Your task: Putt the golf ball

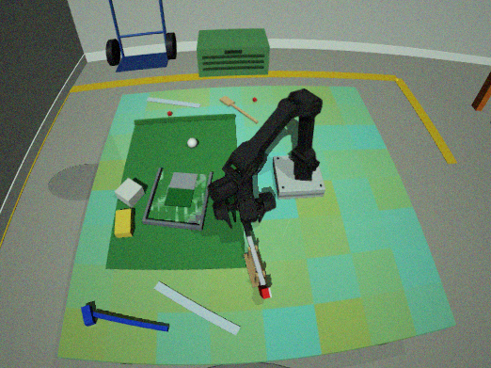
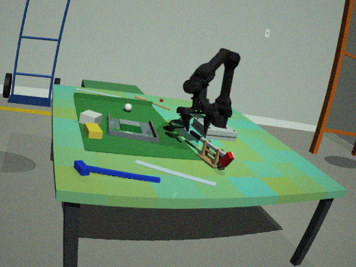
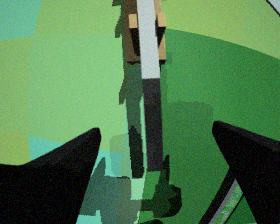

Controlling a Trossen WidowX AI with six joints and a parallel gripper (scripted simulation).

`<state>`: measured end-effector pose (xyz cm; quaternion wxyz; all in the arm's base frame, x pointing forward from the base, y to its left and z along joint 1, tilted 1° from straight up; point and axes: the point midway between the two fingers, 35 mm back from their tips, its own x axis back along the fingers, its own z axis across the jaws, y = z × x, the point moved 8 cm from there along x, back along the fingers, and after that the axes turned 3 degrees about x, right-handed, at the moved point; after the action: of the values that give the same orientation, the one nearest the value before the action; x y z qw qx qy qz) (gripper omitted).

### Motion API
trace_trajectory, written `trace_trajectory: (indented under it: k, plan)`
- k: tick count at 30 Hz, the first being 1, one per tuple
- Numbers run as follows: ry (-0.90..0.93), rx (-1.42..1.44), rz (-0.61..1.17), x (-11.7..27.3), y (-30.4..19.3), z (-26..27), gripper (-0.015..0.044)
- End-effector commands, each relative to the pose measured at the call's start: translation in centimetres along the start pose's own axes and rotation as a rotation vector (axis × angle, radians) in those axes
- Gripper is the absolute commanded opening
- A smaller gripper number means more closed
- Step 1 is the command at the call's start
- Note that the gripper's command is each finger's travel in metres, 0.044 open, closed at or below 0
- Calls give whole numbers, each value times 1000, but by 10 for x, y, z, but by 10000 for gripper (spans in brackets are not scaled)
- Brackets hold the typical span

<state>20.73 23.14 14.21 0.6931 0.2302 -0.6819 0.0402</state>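
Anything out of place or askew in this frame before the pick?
Nothing looks spilled or damaged. The red putter rests tilted on its wooden stand, as a rack would hold it. The open gripper holds nothing. A blue putter and white bars lie loose around the green mat.

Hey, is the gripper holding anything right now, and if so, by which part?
Nothing is held. The gripper is open, fingers apart over the dark grip end of the red putter, which rests on its wooden stand.
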Motion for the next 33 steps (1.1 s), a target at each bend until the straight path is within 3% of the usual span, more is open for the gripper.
trace_trajectory:
  k: [1, 30, 33]
  plan:
    - [10, 3, 8, -17, -5, 1, 440]
    - [10, 3, 8, -46, -13, 2, 440]
    - [5, -1, 3, -42, -12, 2, 361]
